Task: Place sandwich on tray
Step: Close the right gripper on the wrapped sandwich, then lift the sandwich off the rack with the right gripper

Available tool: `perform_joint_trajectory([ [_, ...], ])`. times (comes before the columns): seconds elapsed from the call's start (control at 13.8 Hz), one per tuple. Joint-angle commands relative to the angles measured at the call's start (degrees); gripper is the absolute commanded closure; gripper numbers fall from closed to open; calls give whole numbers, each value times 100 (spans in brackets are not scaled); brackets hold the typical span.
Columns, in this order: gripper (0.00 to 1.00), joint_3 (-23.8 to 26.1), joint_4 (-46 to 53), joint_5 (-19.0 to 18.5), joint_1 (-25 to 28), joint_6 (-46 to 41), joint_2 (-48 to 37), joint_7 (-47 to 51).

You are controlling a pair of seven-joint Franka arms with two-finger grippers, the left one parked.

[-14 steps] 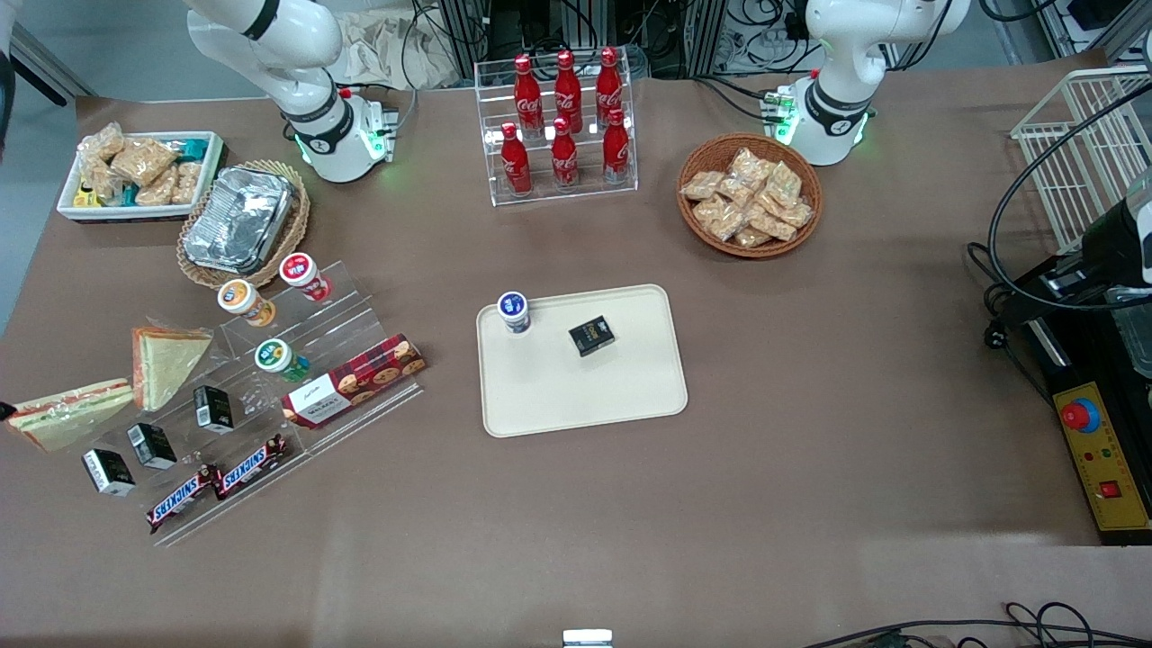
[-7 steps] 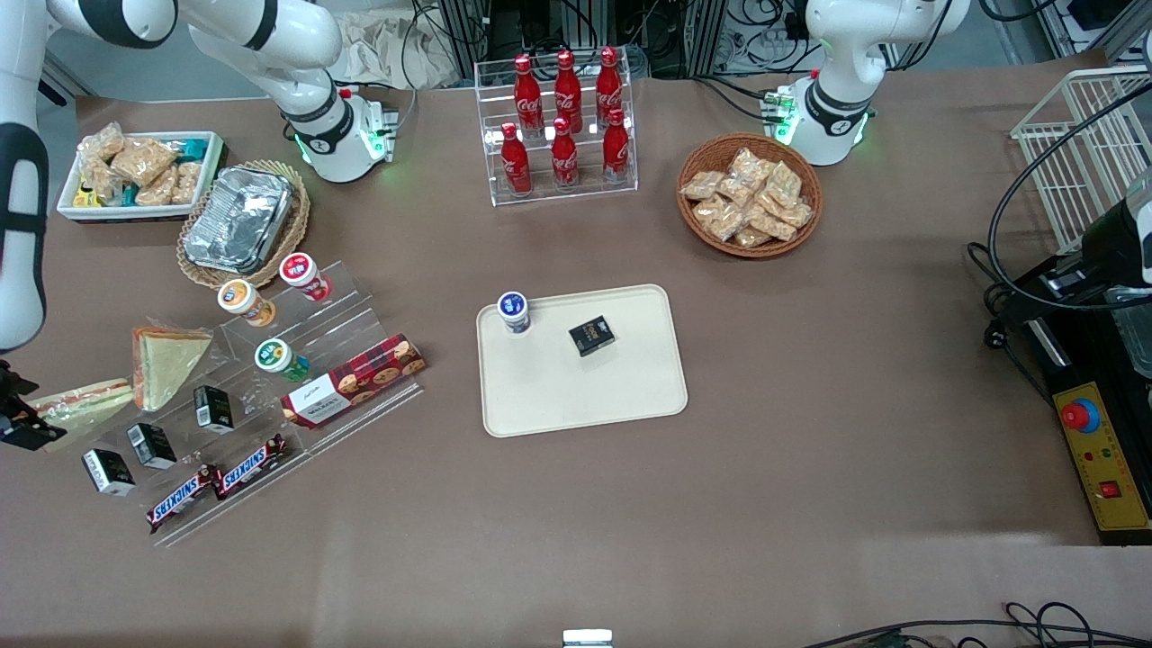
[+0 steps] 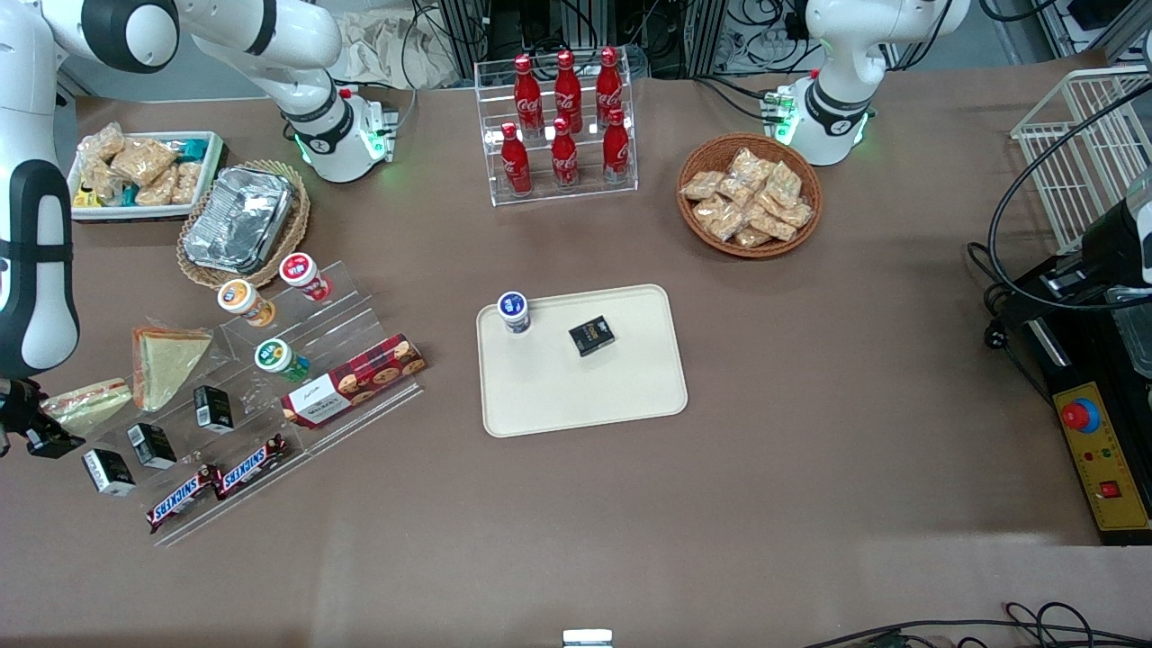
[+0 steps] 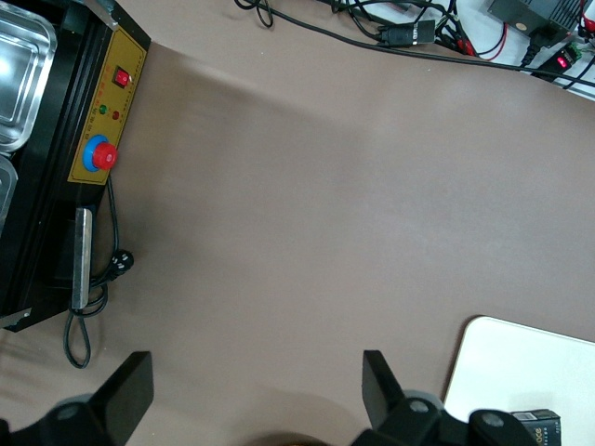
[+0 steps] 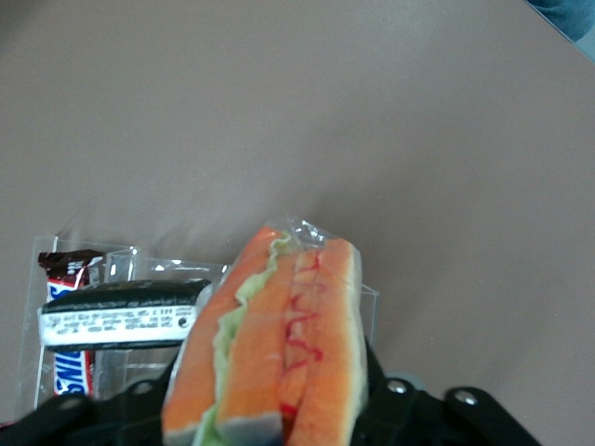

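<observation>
A rack of red cola bottles (image 3: pixel 558 126) stands at the middle of the desk edge farthest from the front camera. Near it, toward the parked arm's end, is a wicker basket (image 3: pixel 750 193) full of snack packets. At the corner of the working arm's end is a white bin (image 3: pixel 139 175) of packets, and just beside it a foil tray (image 3: pixel 241 219) on a wicker plate. Nearer the camera, a clear stand (image 3: pixel 360 310) carries three cups (image 3: pixel 281 358), a cookie box (image 3: pixel 354 380), small black boxes (image 3: pixel 153 444) and two Snickers bars (image 3: pixel 216 481). A pale wedge sandwich (image 3: pixel 166 360) lies on the stand. On the tray (image 3: pixel 585 396) stand a blue-lid cup (image 3: pixel 515 311) and a black box (image 3: pixel 591 336). A control box (image 3: pixel 1102 459) sits at the parked arm's edge.
</observation>
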Motion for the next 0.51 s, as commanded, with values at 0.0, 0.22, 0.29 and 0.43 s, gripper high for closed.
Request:
perform_joint_trajectory([
  [0.0,100,17,-43,143,-22,106,7,94],
  [0.22,100,34,-26,143,-39,115,-89,60],
  [0.29,100,34,-17,143,-48,115,-133,16],
  [0.43,100,26,10,134,-22,19,-317,-246],
])
